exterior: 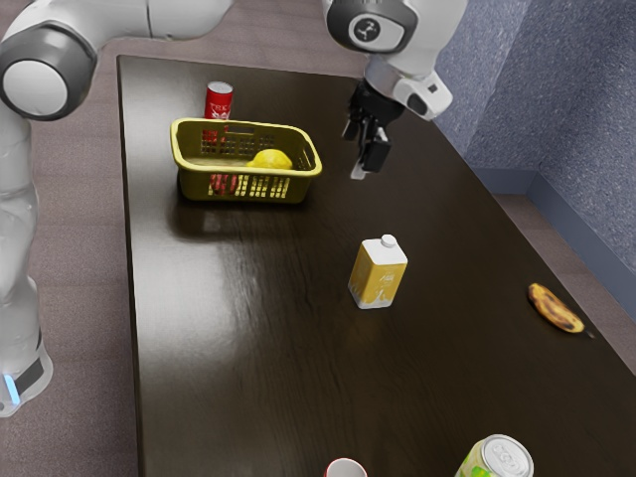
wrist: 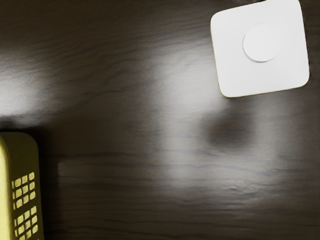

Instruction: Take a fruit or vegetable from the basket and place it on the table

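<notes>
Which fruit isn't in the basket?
The banana with brown patches, lying on the table near its edge at the exterior view's right. The yellow lemon sits inside the basket, and so does something red.

Lemon (exterior: 270, 160) in basket (exterior: 299, 187), claw (exterior: 366, 169) apart.

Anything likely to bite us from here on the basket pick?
- Rim clip: the end effector hangs beside the basket, and the lemon sits inside its walls. Coming in too low could hit the rim and shove the basket.
- Knock-over: the red can stands right by the basket, so a shoved basket might tip it.
- Bad placement: the juice carton stands on the nearby table; a careless set-down could bump it.
</notes>
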